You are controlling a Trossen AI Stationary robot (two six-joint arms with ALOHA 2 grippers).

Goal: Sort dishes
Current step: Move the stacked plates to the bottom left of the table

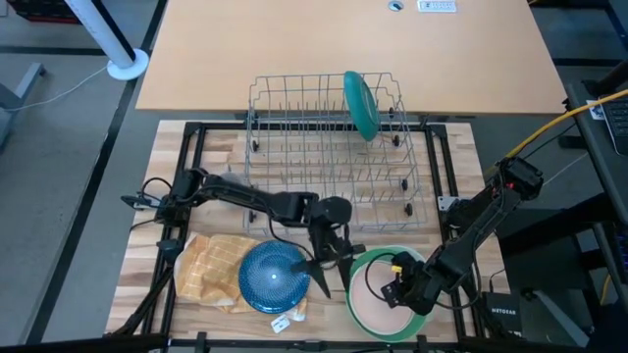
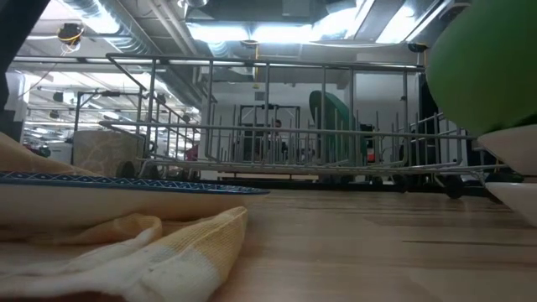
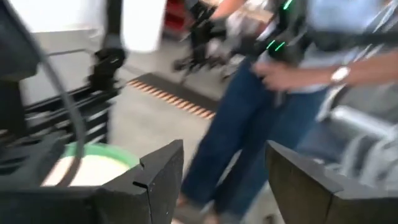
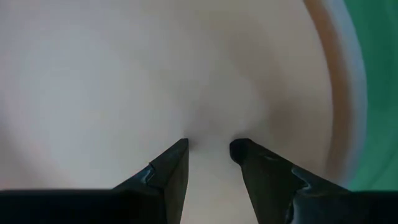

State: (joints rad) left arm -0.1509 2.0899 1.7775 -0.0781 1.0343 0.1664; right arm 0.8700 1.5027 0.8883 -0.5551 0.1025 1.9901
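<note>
right gripper (image 1: 395, 291) jaws, slightly parted, empty, press into the green bowl (image 1: 365, 267). left gripper (image 1: 329, 263) jaws open beside that bowl.

"NETGEAR" on black box (image 1: 507, 316)

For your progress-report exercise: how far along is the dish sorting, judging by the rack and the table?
Done: one teal plate stands upright in the rack. In hand: the right gripper, jaws open, reaches down into the peach bowl, which sits inside a green bowl; nothing is lifted. The left gripper hangs open between the bowls and the blue plate. Left: the blue plate on the cloth and both bowls.
</note>
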